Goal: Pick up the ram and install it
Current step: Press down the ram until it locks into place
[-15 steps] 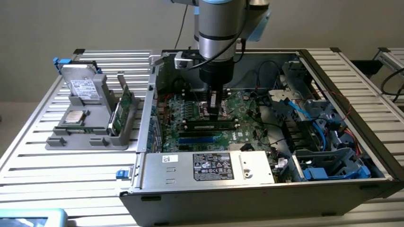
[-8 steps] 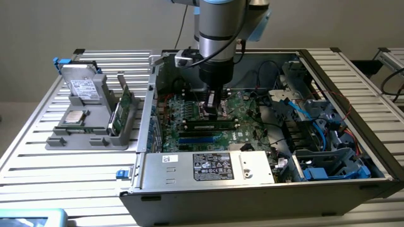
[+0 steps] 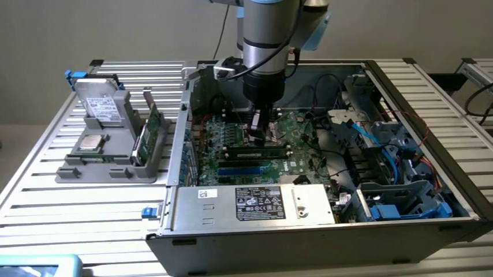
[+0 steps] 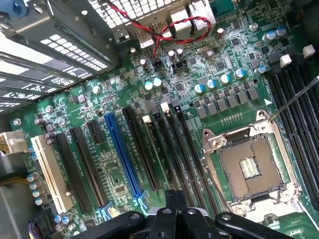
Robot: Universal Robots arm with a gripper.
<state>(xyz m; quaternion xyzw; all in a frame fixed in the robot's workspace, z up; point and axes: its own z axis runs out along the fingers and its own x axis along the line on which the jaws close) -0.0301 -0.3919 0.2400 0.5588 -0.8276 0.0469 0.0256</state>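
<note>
- Closest to the wrist camera, the gripper (image 4: 172, 214) has its jaws fully together over the long dark slots (image 4: 172, 144) of the motherboard (image 4: 119, 172). We cannot make out anything gripped between them.
- From the exterior view, the gripper (image 3: 262, 134) hangs straight down inside the open computer case (image 3: 308, 231), over the middle of the motherboard (image 3: 297, 130).
- We see the ram (image 3: 258, 153) as a green stick with dark chips standing on edge in a black slot. It sits near the middle of the motherboard, on the side toward the labelled metal box (image 3: 258, 203) along the case's near edge.
- Its long axis runs from the exterior view's left to the exterior view's right, in line with the blue slots (image 3: 242, 168) just beside it.
- The ram lies just below the gripper and slightly toward the near edge of the case. We cannot tell whether the two touch.
- More green sticks (image 3: 152, 124) stand in a grey holder (image 3: 108, 167) outside the case's left wall, well apart from the gripper.
</note>
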